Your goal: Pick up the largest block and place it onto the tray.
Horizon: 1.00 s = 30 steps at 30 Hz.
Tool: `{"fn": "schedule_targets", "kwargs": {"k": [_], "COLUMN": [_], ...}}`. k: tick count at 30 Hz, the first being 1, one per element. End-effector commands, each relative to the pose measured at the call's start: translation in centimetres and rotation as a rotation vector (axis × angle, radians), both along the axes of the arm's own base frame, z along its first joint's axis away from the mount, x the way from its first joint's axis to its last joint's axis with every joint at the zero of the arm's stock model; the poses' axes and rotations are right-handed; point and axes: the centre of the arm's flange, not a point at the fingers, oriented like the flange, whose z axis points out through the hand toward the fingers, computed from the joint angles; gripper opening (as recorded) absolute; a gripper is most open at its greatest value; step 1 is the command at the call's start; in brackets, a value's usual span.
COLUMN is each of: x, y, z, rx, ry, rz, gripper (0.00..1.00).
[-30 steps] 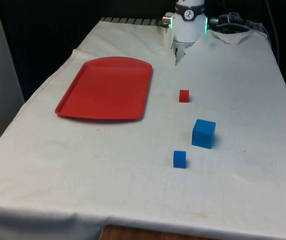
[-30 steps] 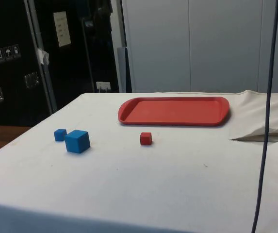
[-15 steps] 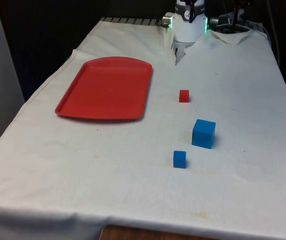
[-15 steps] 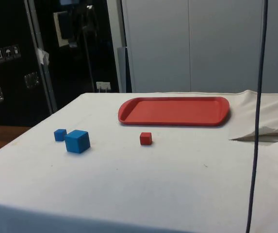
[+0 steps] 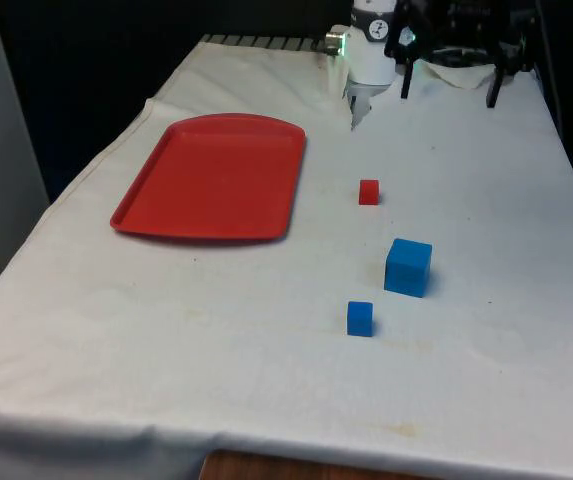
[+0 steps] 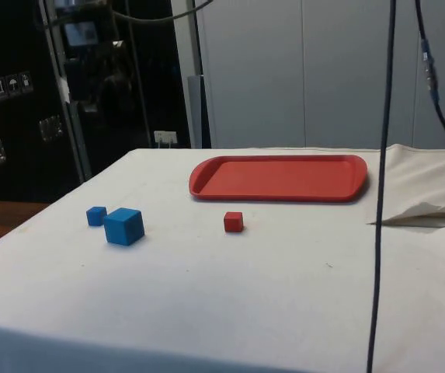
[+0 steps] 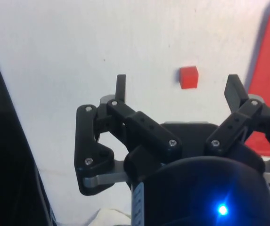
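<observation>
While the pincer (image 7: 177,89) hangs spread, a creased white cloth (image 5: 216,330) covers the table before dark cabinets (image 6: 20,101).

On the table (image 5: 216,330), the tray (image 5: 211,175) lies at the front view's left, three blocks (image 5: 407,266) right.

- Gripper (image 5: 449,85): your black two-finger unit, hanging high at the far end of the table, towards the front view's right.
- Fingers (image 7: 120,87): spread wide apart, tips pointing down, with nothing between them.
- Linkage: in the wrist view, both finger arms angle outward from the body.
- Contact: none; the tips are well above the cloth.
</observation>
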Motion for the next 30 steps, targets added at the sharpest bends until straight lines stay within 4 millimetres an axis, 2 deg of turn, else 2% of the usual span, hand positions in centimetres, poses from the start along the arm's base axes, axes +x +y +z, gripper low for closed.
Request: {"fn": "schedule_targets", "kwargs": {"k": [1, 11, 16, 30], "x": [0.5, 2.3, 2.4, 1.5], "y": [0.4, 1.1, 1.2, 0.7], "z": [-0.5, -3.3, -3.8, -7.3], "rx": [0.003, -0.002, -0.010, 0.014], "ry": [-0.006, -0.041, -0.045, -0.104], "rz": [-0.001, 0.001, 0.003, 0.030], "gripper": [1.00, 1.00, 1.00, 1.00]}}
